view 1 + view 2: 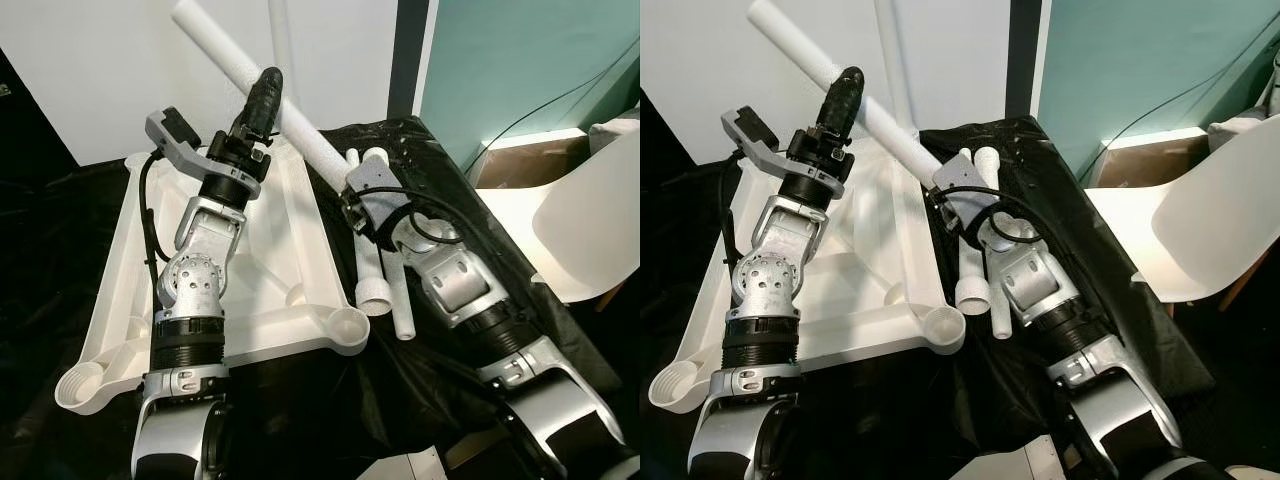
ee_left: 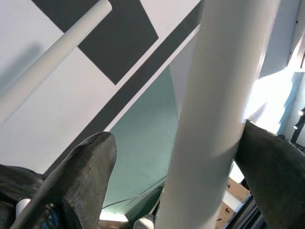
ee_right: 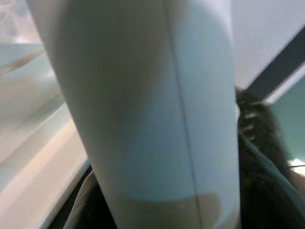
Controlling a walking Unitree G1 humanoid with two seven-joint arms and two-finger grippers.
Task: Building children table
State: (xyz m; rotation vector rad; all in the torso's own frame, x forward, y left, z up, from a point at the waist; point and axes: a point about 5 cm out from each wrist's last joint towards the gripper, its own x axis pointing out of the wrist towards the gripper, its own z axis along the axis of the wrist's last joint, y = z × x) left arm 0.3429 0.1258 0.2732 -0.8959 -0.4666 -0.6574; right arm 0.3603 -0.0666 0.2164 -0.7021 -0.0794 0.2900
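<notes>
The white tabletop lies upside down on a black cloth, its round corner sockets facing up. A long white table leg slants up and away to the left above it. My left gripper reaches up to the leg's middle. In the left wrist view the leg runs between the fingers, touching one finger, with a gap to the other. My right gripper is shut on the leg's lower end, and the leg looms close in the right wrist view.
Two more white legs lie on the black cloth beside the tabletop's right rim. A thin white pole stands behind. A white chair and a cardboard box are to the right. White wall panels stand behind.
</notes>
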